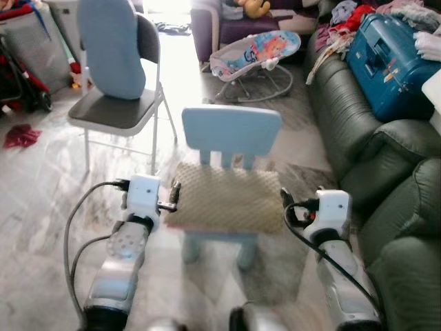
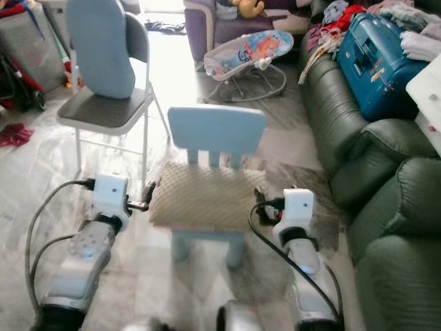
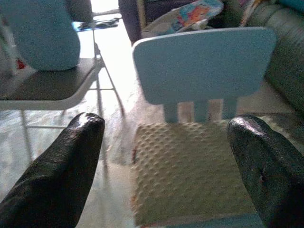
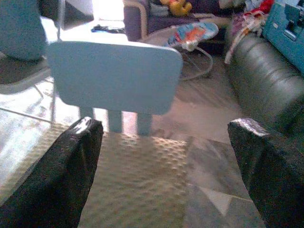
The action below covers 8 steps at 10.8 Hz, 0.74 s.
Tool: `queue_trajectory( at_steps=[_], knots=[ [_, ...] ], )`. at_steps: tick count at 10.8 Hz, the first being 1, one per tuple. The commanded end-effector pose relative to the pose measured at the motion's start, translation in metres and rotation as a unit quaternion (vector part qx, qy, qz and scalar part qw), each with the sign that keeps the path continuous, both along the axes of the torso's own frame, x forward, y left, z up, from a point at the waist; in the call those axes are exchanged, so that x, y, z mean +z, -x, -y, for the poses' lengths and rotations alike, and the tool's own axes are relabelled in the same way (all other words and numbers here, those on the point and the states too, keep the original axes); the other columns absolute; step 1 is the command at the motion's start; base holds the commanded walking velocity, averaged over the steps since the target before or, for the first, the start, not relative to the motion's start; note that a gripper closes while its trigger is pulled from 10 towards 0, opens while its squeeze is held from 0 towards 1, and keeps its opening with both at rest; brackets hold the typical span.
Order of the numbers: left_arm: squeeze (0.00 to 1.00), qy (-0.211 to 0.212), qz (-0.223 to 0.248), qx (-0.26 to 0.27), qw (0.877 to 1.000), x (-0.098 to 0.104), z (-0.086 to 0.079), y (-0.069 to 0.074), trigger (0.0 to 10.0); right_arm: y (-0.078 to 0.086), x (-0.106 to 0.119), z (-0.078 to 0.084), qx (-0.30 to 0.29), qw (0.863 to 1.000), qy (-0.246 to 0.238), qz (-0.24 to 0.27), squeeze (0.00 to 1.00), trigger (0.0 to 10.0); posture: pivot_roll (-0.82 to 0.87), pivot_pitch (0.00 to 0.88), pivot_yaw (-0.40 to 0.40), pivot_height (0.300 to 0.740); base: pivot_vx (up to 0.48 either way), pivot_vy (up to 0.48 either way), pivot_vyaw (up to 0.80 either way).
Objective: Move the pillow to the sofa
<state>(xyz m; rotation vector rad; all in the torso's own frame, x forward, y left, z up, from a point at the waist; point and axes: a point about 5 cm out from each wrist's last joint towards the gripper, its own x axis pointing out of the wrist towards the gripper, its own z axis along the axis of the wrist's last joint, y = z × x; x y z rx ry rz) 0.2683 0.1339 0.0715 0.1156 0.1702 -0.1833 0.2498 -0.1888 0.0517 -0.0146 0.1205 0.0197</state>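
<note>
Jaws: on my left gripper [image 3: 164, 156] both black fingers [image 3: 57, 175] stand wide apart with nothing between them; same on my right gripper [image 4: 164, 161], fingers [image 4: 266, 166] spread and empty.

Landmark: small light-blue child's chair [image 1: 231, 134], directly ahead of me.

Item 1, left gripper: I have it at the chair's left front corner, just beside the left edge of the pillow; whether it touches I cannot tell.

Item 2, right gripper: at the chair's right front corner, just beside the pillow's right edge; contact likewise unclear.

Item 3, pillow [image 1: 227, 196]: tan, dimpled surface, lying flat on the chair's seat, covering it and overhanging the sides, with its back edge against the slats under the backrest.

Item 4, sofa [image 1: 375, 158]: dark green leather, to the right of the chair, apart from it. A blue suitcase [image 1: 389, 62] and heaped clothes [image 1: 344, 21] lie on its far end.

Item 5, folding chair [image 1: 120, 110]: grey seat, beyond the chair to the left, with a pale blue cushion [image 1: 110, 48] propped upright against its back.

Item 6, baby bouncer [image 1: 255, 58]: patterned, on the floor beyond the chair, toward the sofa's far end.
</note>
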Motion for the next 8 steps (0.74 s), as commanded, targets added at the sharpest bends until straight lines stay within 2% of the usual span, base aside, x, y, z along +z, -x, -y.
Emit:
queue_trajectory(
  at_steps=[1, 5, 7, 8],
  knots=[
    [0.0, -0.021, 0.012, -0.002, 1.0, 0.004, -0.0054, -0.0014, 10.0, -0.0034, 0.0045, -0.003, 0.0, 1.0, -0.001, 0.009, 0.0, 10.0, -0.06, 0.087, -0.017, 0.74, 0.48, 0.0, 0.0],
    [0.0, 0.004, 0.004, -0.009, 1.0, 0.0036, 0.0002, -0.0003, 10.0, -0.0088, 0.006, -0.0005, -0.001, 1.0, 0.008, 0.008, 0.0, 10.0, -0.05, 0.087, -0.024, 0.74, 0.469, 0.0, 0.0],
    [0.0, 0.009, -0.004, -0.019, 1.0, 0.0015, 0.0041, 0.0034, 10.0, -0.0069, 0.0013, -0.0014, -0.008, 1.0, 0.003, -0.005, 0.0, 10.0, -0.04, 0.092, -0.03, 0.74, 0.0, 0.0, 0.0],
    [0.0, 0.012, -0.004, -0.023, 1.0, 0.0002, 0.0044, 0.0048, 10.0, -0.0055, -0.0005, -0.0036, -0.004, 1.0, 0.006, -0.009, 0.0, 10.0, -0.04, 0.094, -0.038, 0.74, 0.0, 0.0, -0.8]
  ],
)
